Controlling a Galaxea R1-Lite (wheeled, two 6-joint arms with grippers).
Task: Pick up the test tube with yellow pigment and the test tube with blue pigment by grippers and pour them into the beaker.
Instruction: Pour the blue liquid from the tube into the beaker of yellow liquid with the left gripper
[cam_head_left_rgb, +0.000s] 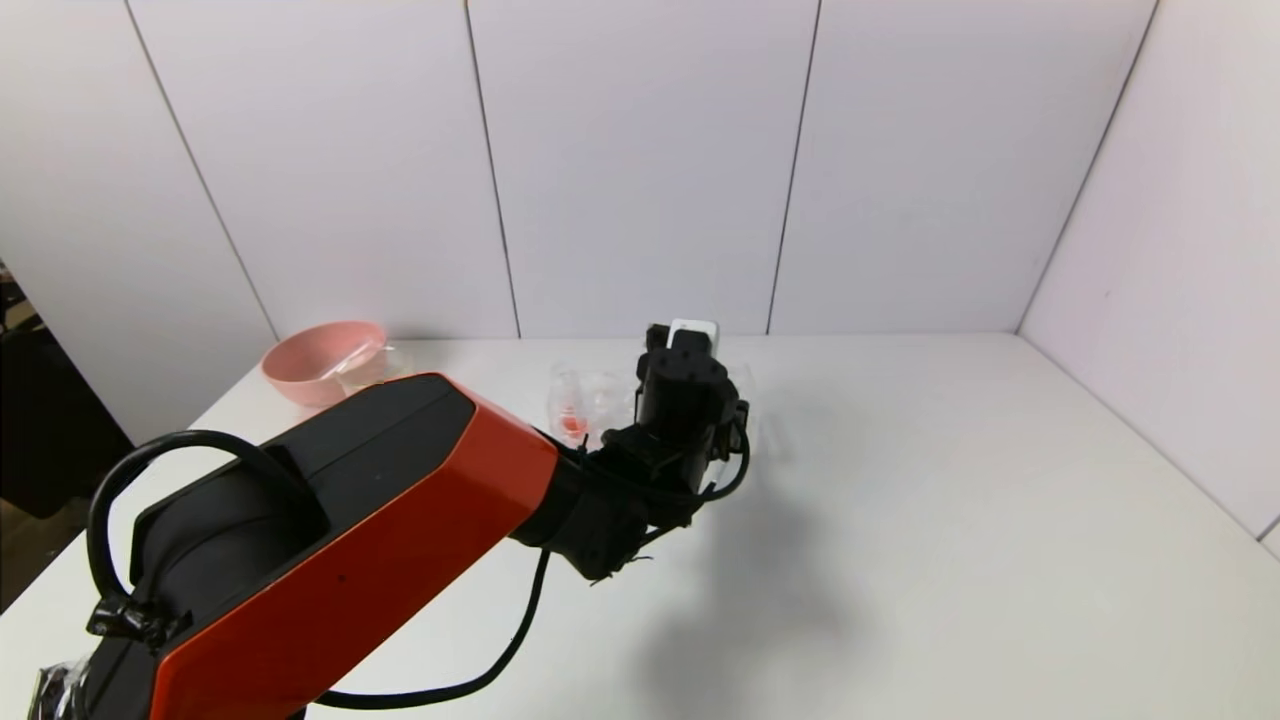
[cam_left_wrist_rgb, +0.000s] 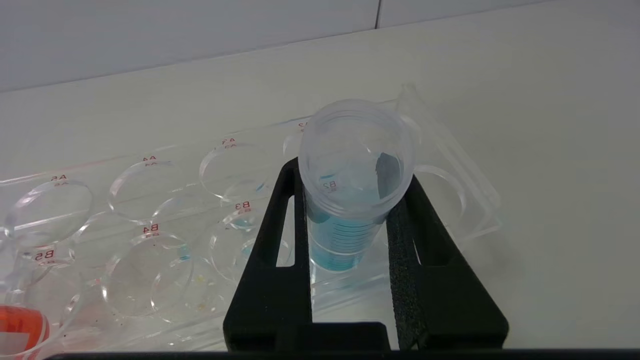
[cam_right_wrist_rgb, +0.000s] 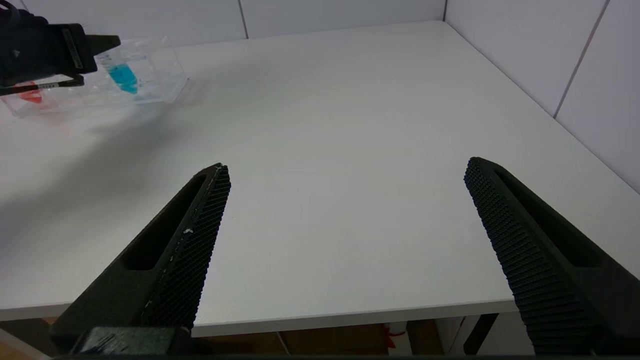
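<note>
- The left gripper (cam_left_wrist_rgb: 350, 220) is closing on the test tube with blue pigment (cam_left_wrist_rgb: 350, 200), both black fingers (cam_left_wrist_rgb: 280, 240) pressing its sides just under the lip; tube is still sitting upright in the clear rack (cam_left_wrist_rgb: 450, 165).
- Landmark = rack: blue tube is standing in the second hole from the rack's end; a red-orange tube (cam_left_wrist_rgb: 20, 327) is sitting at the rack's opposite end.
- Tube is looking light, stiff, smooth-walled, so likely slippery and breakable; judging the best hold is high near the ridged neck, lifting straight up out of the rack.
- Liquid is filling only the bottom, so tilting early is risking little spill.
- The right gripper (cam_right_wrist_rgb: 345, 240) is idling, fingers spread wide, well apart from the rack over bare table (cam_right_wrist_rgb: 350, 125).
- Pink bowl (cam_head_left_rgb: 322, 360) is sitting near the rack; yellow tube and beaker I cannot pick out.
</note>
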